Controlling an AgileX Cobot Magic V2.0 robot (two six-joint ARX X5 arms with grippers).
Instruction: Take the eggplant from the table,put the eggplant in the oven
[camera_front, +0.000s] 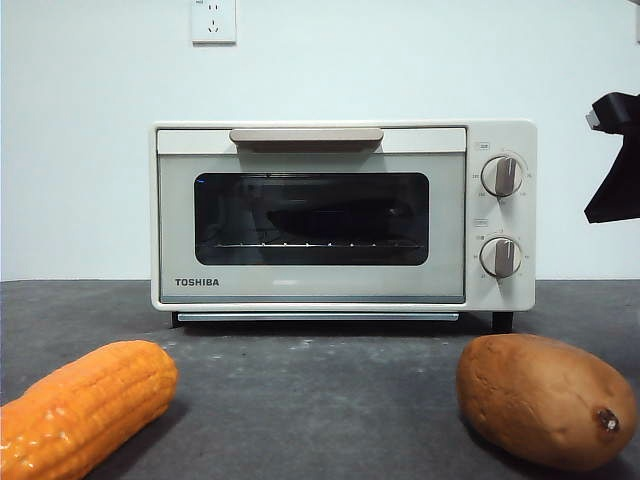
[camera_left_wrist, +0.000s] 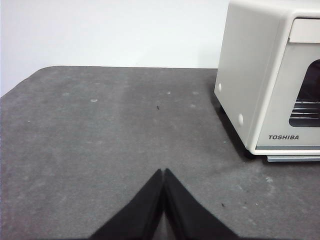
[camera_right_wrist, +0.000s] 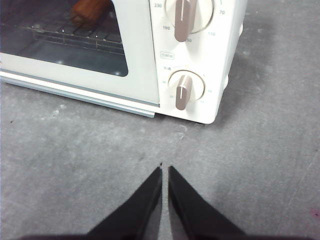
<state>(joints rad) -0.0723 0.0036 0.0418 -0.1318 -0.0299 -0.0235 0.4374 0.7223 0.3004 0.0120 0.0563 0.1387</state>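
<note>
- Oven (camera_front: 310, 215) — cream-beige Toshiba toaster oven standing on the dark grey surface (camera_front: 320, 400) against a white wall; door shut, tan bar handle (camera_front: 306, 137) along its top edge, two round knobs (camera_front: 501, 176) one above the other on the right panel.
- Eggplant (camera_front: 315, 215) — a long dark shape lies behind the glass above the wire rack; colour and stem cannot be made out through the dark door.
- Corn cob (camera_front: 80, 410) — orange, lying on the surface in front of the oven, to its left side.
- Sweet potato (camera_front: 545, 398) — brown, lying in front of the oven's knob side, well apart from the corn cob.
- Left hand (camera_left_wrist: 163, 172) — jaws pressed together, empty, over bare surface beside the oven's side wall.
- Right hand (camera_right_wrist: 164, 170) — jaws nearly together with a thin gap, empty, above the surface in front of the lower knob; seen in the front view as a black tip at the right edge (camera_front: 615, 155).
</note>
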